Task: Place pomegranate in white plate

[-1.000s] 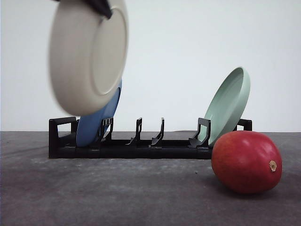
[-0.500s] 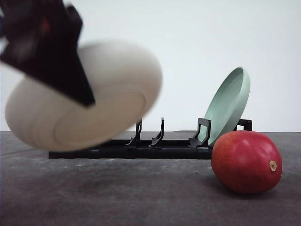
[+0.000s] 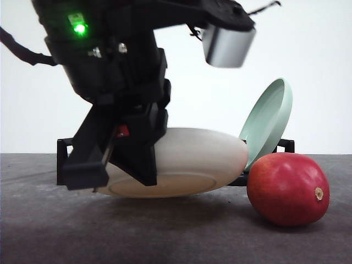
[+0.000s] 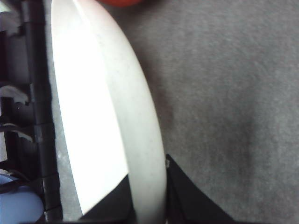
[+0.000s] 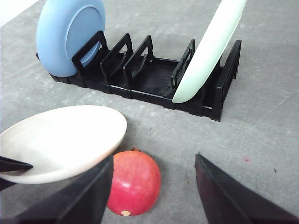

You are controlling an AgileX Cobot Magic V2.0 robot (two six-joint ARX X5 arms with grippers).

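Left gripper [image 3: 118, 165] is clamping the white plate [image 3: 181, 162] by its rim, holding it nearly flat just above the desk [image 3: 165, 231] beside the pomegranate [image 3: 287, 188]; right gripper [image 5: 154, 186] is hanging open over the fruit.

The white plate [image 3: 181, 162] sits low at the centre-left of the front view, a round, shallow, matte cream-white dish with a raised rim. It is nearly level, tilted slightly, its underside ring facing the camera, and it hangs just above the grey surface. The pomegranate [image 3: 288, 188] rests on that surface at the lower right of the frame, just beside the plate's right edge. It is glossy, red and rounded, with a small tan stem nub pointing right.
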